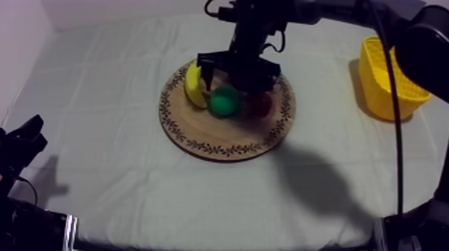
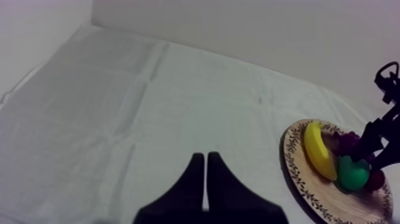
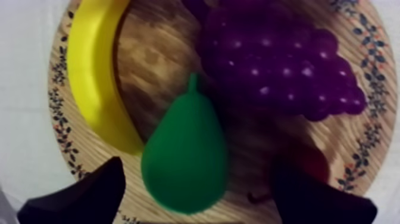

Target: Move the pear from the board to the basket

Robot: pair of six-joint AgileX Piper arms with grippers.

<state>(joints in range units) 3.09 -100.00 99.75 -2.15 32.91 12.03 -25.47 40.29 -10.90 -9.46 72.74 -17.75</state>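
Right wrist view: right gripper (image 3: 199, 179) spread wide, empty, fingers straddling pear (image 3: 184, 158) near centre of wooden board (image 3: 155, 53). Pear lies flat, long axis 12–6, stem twd grapes (image 3: 280, 65) at its 12. Risks, imo: 9 o'clock finger clips banana (image 3: 95, 77), 3 o'clock finger nudges small red fruit (image 3: 309, 164); rounded belly may squirt out. Left gripper (image 2: 205, 164) clenched on nothing.

Round wooden board (image 3: 161, 53): visible grain, matt. Green plastic pear (image 3: 184, 158): smooth, matt. Purple grape bunch (image 3: 280, 65): glossy highlights. Grey-white tablecloth (image 1: 100, 100): creased fabric.
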